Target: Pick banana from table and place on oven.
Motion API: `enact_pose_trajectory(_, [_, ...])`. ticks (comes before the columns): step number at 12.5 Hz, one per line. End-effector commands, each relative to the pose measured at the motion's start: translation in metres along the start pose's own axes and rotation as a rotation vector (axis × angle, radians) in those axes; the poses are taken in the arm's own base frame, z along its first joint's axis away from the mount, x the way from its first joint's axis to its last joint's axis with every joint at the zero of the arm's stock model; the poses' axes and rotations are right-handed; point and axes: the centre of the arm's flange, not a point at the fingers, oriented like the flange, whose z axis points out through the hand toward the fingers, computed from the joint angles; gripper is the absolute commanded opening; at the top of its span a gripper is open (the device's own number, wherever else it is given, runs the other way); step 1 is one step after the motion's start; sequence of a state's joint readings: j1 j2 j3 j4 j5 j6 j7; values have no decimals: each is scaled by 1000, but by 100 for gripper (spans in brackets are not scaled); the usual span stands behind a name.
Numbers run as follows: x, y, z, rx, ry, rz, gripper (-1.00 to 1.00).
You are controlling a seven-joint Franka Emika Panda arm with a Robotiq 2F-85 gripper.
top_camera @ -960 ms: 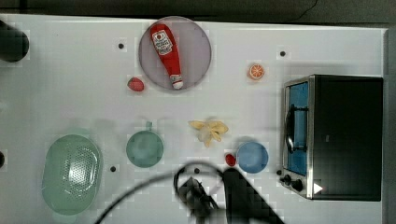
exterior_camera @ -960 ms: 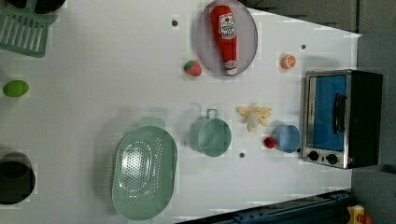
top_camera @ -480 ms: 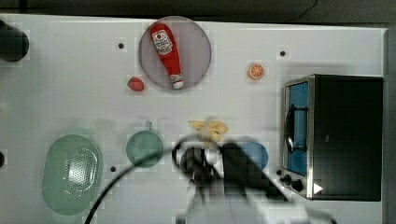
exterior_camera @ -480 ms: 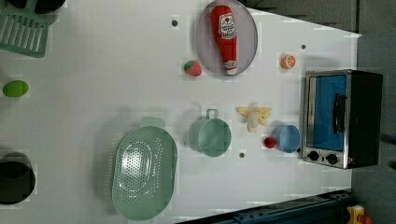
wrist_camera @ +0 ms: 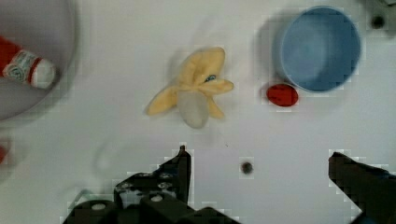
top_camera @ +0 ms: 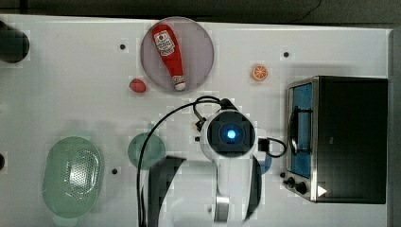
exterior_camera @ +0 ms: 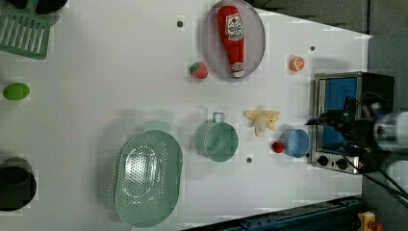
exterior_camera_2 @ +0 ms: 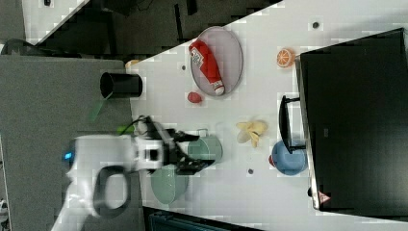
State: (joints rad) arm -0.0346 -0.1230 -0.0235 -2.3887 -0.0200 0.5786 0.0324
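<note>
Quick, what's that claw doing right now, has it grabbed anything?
Gripper: open, holding nothing; the banana lies on the table, untouched.

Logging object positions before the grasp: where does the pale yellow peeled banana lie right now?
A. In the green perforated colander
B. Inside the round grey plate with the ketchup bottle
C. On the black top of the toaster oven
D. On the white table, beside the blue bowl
D: the pale yellow peeled banana lies on the white table, apart from the blue bowl, as the wrist view also shows.
</note>
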Motion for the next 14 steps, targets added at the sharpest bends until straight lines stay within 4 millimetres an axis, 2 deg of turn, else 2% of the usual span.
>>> enact_pose_trajectory(1, [12,-18,21,63,63,28,100])
enact_pose_trajectory(3, [21,-26,64,66,68,29,100])
enact_pose_trajectory(6, [22,-27,125,61,66,30,100])
enact_pose_trajectory(8, [21,-27,155,61,67,29,100])
enact_pose_trajectory(11, [19,-29,186,60,66,24,100])
enact_pose_trajectory(12, [19,-29,194,59,66,23,93])
enact_pose_trajectory(14, [18,-29,202,61,67,21,43])
